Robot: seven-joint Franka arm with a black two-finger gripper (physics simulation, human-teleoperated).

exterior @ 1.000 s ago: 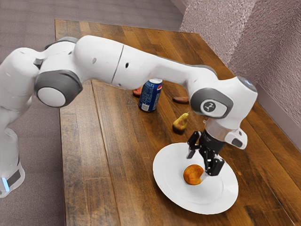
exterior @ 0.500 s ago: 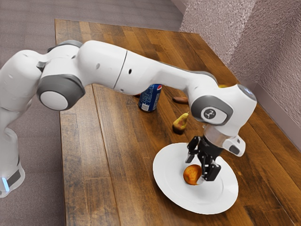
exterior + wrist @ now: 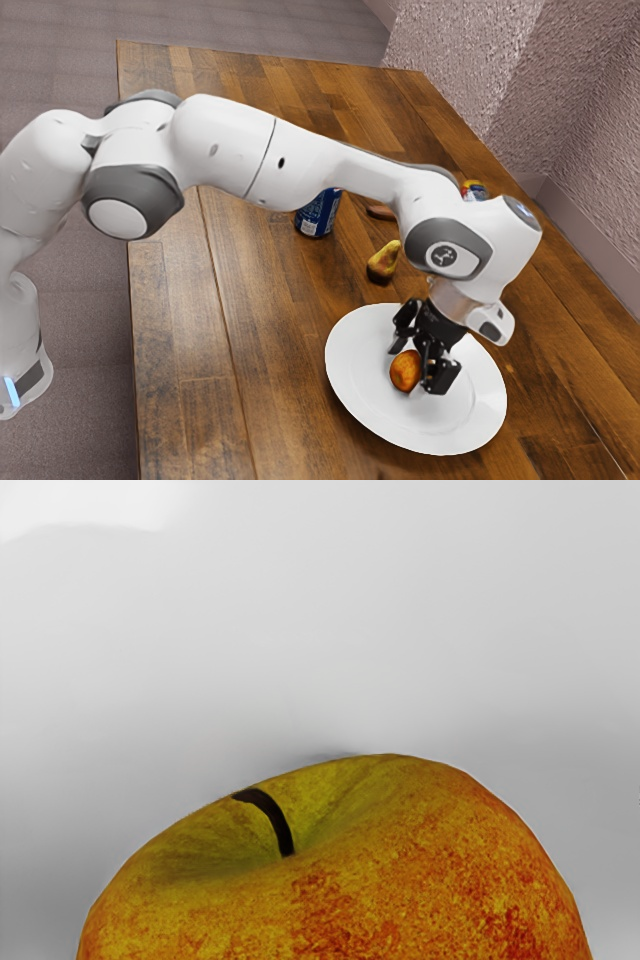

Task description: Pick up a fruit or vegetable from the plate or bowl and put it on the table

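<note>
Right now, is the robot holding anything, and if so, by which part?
Nothing is held: the gripper stands open around the apple, which rests on the plate.

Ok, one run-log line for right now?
gripper: open, around apple | apple: on plate | pear, can: on table | placement: not yet done

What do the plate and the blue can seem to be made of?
The plate looks like glazed ceramic, given its smooth white surface, though plastic is possible. The blue can is probably thin metal, its smooth cylinder printed blue and white.
</note>
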